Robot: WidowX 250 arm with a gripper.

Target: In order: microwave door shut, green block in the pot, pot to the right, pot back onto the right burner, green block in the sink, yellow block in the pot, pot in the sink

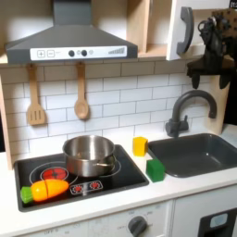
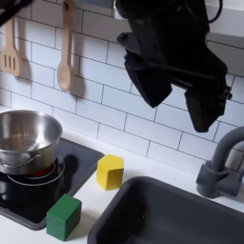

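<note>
black gripper (image 1: 215,51) at 2 o'clock, blurred, jaw spread unreadable | white microwave door's grey handle (image 1: 185,31) beside it | shiny round steel pot (image 1: 90,155) on burner | small green cube (image 1: 155,169) beside dark sink (image 1: 199,153)

You had a shiny polished steel pot (image 1: 90,155) on a glossy black cooktop (image 1: 116,177). Green block (image 2: 64,216) and yellow block (image 2: 110,172) looked matt, smooth, painted wood or plastic. Sink (image 1: 202,155) was matt dark grey plastic. Two wooden utensils (image 1: 81,103) hung on glossy white tile (image 2: 143,129). Your gripper (image 2: 176,65) was matt black plastic. Table (image 1: 120,205) was smooth white.
</note>
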